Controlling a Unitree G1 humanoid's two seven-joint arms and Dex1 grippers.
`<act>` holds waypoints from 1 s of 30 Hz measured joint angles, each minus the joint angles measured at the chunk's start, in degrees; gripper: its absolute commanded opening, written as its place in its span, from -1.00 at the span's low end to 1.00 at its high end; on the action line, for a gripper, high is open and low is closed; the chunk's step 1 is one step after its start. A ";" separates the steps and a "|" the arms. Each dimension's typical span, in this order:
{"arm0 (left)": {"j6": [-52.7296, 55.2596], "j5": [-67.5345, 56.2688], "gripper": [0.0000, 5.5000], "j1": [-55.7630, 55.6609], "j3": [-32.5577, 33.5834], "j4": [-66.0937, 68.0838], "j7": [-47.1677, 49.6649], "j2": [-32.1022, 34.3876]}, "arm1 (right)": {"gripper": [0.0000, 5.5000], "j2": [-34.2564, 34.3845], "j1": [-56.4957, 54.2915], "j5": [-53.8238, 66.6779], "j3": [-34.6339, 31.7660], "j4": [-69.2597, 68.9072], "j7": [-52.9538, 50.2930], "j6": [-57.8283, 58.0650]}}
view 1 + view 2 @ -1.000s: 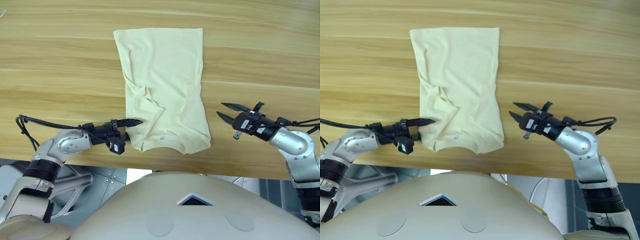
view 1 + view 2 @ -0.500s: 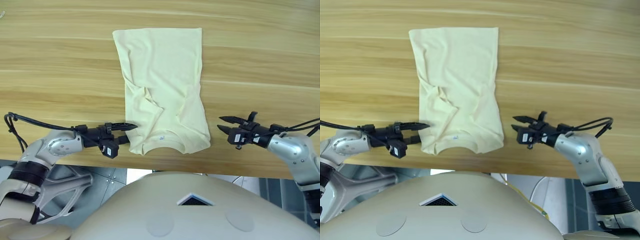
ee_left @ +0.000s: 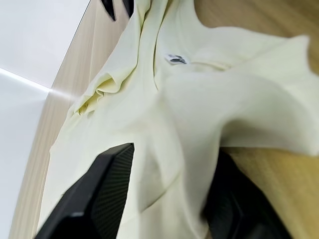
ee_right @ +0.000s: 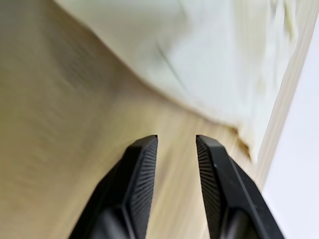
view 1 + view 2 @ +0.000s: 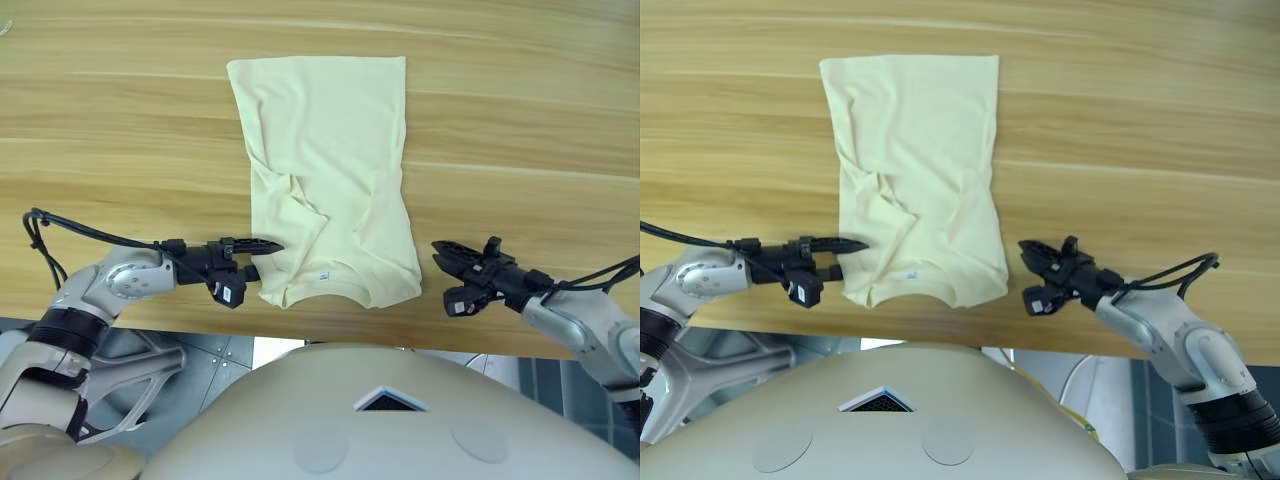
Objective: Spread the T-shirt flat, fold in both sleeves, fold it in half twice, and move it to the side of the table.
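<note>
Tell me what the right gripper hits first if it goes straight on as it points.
Probably the T-shirt, at its side edge near the collar; the right gripper points there across bare table. Its height is unclear.

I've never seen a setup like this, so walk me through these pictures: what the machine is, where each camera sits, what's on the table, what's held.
This is a humanoid robot with two arms. The two wide pictures come from cameras in its head, looking down on a wooden table. A pale yellow T-shirt lies there, sleeves folded in, collar toward the robot. The two close-ups come from wrist cameras. The left gripper sits at the shirt's near left corner with cloth bunched around it; it is not clamped. The right gripper is just off the shirt's right side, fingers apart, holding nothing.
</note>
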 measured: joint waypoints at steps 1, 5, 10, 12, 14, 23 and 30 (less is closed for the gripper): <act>0.14 -0.02 -0.16 -0.80 -0.35 0.43 -0.24 -0.29 | -0.48 -0.34 1.01 -0.40 0.53 -0.53 -1.15 -1.48; 0.65 -0.09 -0.16 -2.73 -0.96 1.54 -0.79 -1.52 | -0.48 -1.79 2.14 -2.95 0.93 -0.20 -5.00 -5.05; 0.89 -0.29 -0.16 -4.43 -1.14 3.37 -1.29 -2.89 | -0.48 -1.53 1.68 -5.12 2.21 1.88 -9.94 -8.24; 0.90 -0.26 -0.16 -4.67 -1.13 3.71 -1.29 -3.13 | -0.48 -0.24 -0.04 -6.21 3.75 3.39 -11.86 -9.39; 0.89 -0.27 -0.16 -4.64 -1.11 3.76 -1.29 -3.20 | -0.48 1.31 -1.43 -6.76 5.32 4.50 -13.11 -10.11; -0.10 -0.60 -0.16 -3.73 -1.01 4.16 -1.27 -2.72 | -0.48 5.39 -6.00 -5.88 8.66 9.79 -16.26 -11.08; -1.09 -2.18 -0.16 -2.79 -0.69 4.88 -1.28 -0.60 | -0.48 5.16 -8.96 -2.05 7.60 13.91 -16.12 -10.98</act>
